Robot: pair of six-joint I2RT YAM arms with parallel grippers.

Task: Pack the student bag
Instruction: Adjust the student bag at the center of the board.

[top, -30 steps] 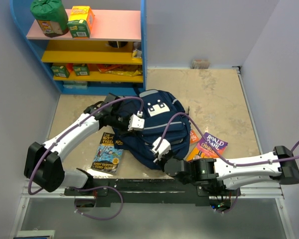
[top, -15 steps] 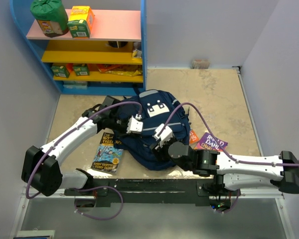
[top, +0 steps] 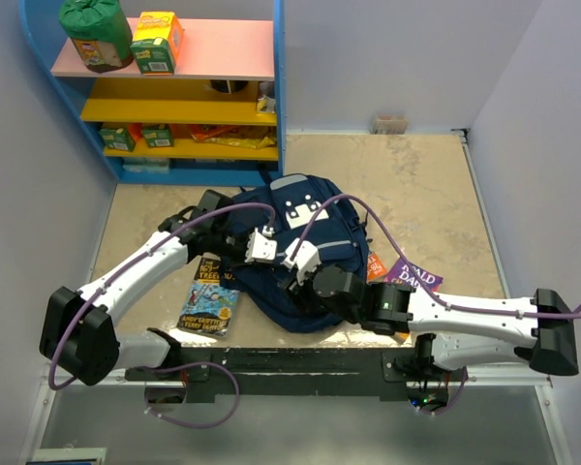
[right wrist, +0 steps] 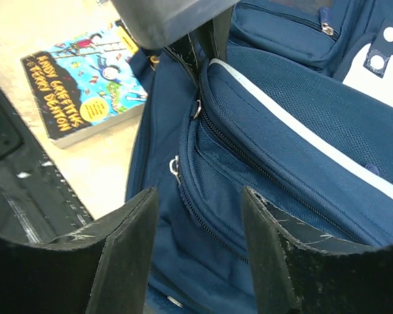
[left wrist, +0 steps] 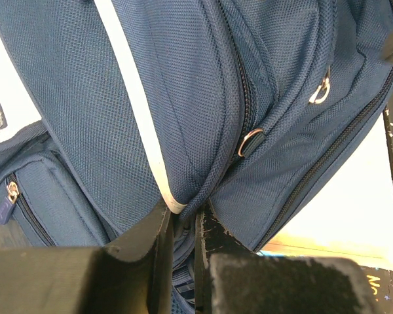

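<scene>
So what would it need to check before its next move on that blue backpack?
1. Left gripper pinches the student bag fabric: ok, shut on it beside the light stripe.
2. Right gripper open: ok, jaws apart over the bag.
3. Zip pull between the right jaws: not ok, it lies just ahead of them.
4. The student bag opened for packing: not ok, zips in view look closed.
5. Both books free to pick: Treehouse book ok; Roald Dahl book partly hidden, cannot tell.
</scene>
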